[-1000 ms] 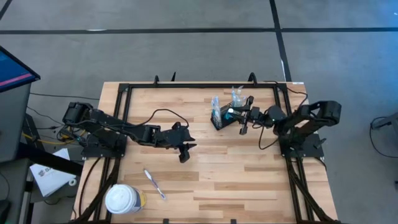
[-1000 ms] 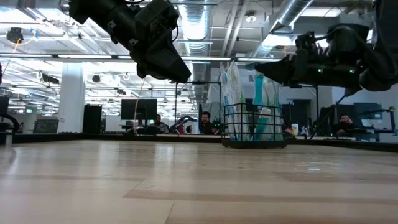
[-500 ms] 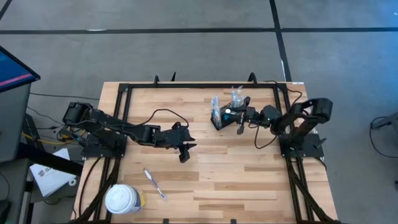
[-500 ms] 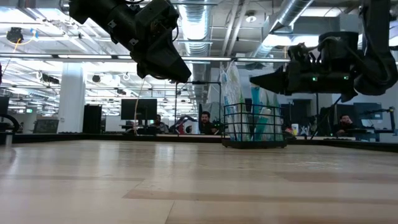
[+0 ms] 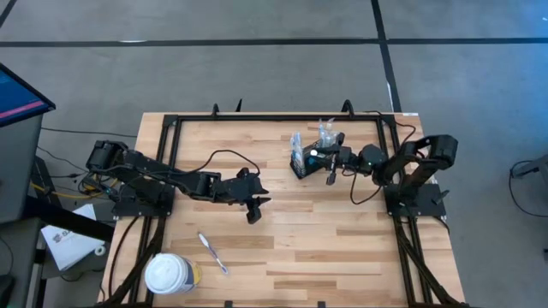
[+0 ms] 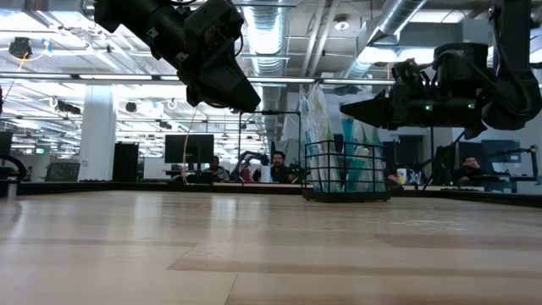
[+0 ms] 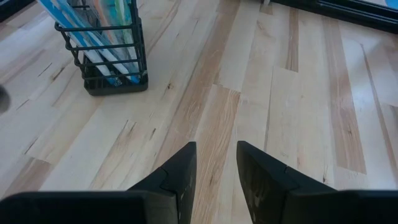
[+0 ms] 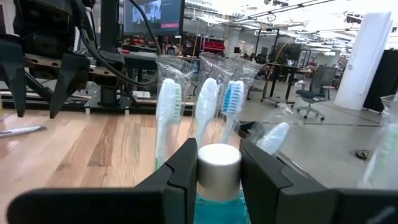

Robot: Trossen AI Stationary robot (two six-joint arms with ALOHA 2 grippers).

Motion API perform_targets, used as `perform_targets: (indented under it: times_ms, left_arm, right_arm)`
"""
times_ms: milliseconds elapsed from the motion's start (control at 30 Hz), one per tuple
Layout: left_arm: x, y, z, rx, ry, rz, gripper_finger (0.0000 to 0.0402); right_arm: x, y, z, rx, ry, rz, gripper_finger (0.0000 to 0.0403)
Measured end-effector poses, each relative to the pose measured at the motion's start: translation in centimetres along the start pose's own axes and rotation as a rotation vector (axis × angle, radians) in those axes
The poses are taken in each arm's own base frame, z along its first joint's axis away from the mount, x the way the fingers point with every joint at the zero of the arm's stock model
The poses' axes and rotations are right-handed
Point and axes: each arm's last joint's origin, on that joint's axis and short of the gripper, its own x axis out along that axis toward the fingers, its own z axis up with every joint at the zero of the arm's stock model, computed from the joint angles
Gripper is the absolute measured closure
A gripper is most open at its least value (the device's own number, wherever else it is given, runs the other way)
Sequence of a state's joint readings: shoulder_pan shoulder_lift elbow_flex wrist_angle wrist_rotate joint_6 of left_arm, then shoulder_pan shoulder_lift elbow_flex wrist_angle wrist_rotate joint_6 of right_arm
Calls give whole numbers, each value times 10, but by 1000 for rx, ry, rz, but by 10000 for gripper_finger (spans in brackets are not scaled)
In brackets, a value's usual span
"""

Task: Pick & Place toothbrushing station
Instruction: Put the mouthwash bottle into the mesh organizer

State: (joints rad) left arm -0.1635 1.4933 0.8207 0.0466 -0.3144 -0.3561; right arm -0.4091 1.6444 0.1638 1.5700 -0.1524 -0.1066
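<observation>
Right wrist view: claw (image 8: 219,167) pinches round-capped teal tube (image 8: 218,171).

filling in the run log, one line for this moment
right pincer shut on white-capped teal tube in black wire-mesh caddy | left pincer open, mid-table

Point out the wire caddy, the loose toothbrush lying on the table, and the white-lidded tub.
wire caddy (image 7: 112,74): left wrist view, on its front mesh wall.
loose toothbrush (image 5: 212,253): high view, mid-handle.
white-lidded tub (image 5: 168,273): high view, centre of its lid.
</observation>
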Motion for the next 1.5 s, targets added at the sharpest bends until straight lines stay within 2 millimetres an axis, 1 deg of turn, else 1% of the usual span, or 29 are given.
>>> perform_targets:
  times_ms: [533,767,1167,1367,1400,1500]
  left_arm:
    - [0,0,0,0,0,0,293]
    - [0,0,0,0,0,0,293]
    - [0,0,1,-2,-5,-2,293]
    - [0,0,1,-2,-6,-2,293]
    - [0,0,1,-2,-6,-2,293]
    - [0,0,1,-2,-6,-3,293]
  right_arm:
    - [0,-1,-2,23,15,-5,320]
    - [0,0,-6,30,62,-2,320]
    - [0,0,-7,40,72,-2,320]
    - [0,1,-24,65,118,-15,320]
    - [2,1,-27,63,133,-14,320]
    - [10,1,-30,68,135,-13,320]
